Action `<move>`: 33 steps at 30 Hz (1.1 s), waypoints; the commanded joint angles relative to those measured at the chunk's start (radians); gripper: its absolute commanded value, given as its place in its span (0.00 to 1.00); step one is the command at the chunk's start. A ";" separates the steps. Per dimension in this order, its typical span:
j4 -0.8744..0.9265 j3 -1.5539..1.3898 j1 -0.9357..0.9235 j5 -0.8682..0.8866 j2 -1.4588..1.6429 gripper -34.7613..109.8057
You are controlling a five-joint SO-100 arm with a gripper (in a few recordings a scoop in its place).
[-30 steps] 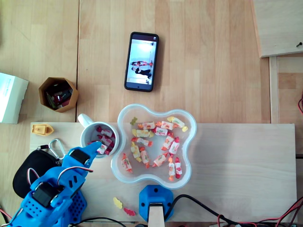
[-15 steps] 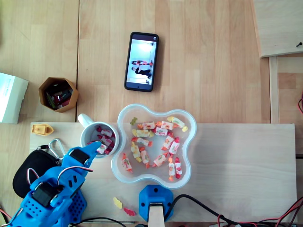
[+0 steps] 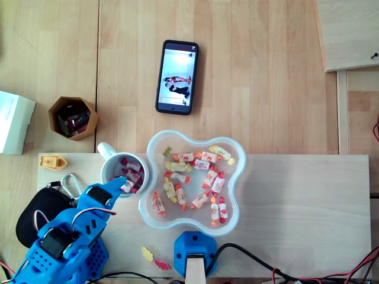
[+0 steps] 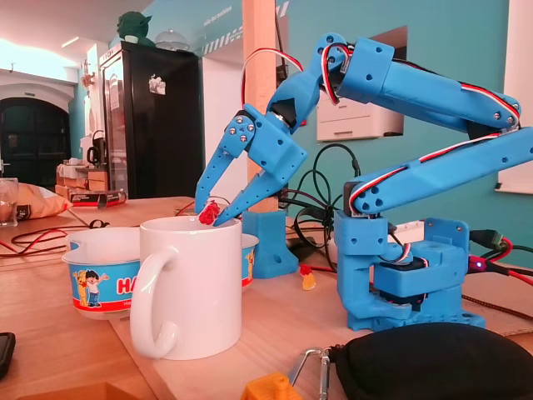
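Note:
My blue gripper (image 3: 121,184) (image 4: 209,217) hovers over the near rim of a white mug (image 3: 104,151) (image 4: 196,283). Its two fingers slant together into a V, shut on a small red wrapped candy (image 4: 206,213) just above the mug's rim. Several more wrapped candies (image 3: 132,171) lie inside the mug. Right of the mug in the overhead view stands a clear wavy-edged bowl (image 3: 238,177) (image 4: 100,279) with several red, orange and yellow candies (image 3: 195,177) in it.
A phone (image 3: 176,76) lies on the table beyond the bowl. A brown hexagonal pot (image 3: 72,117), a white box (image 3: 13,121) and a small orange boat (image 3: 53,161) sit at the left. A black pouch (image 3: 29,216) (image 4: 425,362) with a carabiner (image 3: 71,183) lies by the arm. Two loose candies (image 3: 147,253) rest near a blue mount (image 3: 192,251).

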State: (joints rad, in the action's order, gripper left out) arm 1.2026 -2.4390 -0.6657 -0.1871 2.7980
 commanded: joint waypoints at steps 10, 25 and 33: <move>-0.005 0.014 -0.012 -0.006 0.014 0.31; -0.005 0.005 -0.012 -0.006 0.014 0.37; -0.006 0.198 0.100 0.008 0.015 0.37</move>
State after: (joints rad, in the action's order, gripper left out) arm 1.2011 -2.3639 -0.6259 -0.1764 2.7980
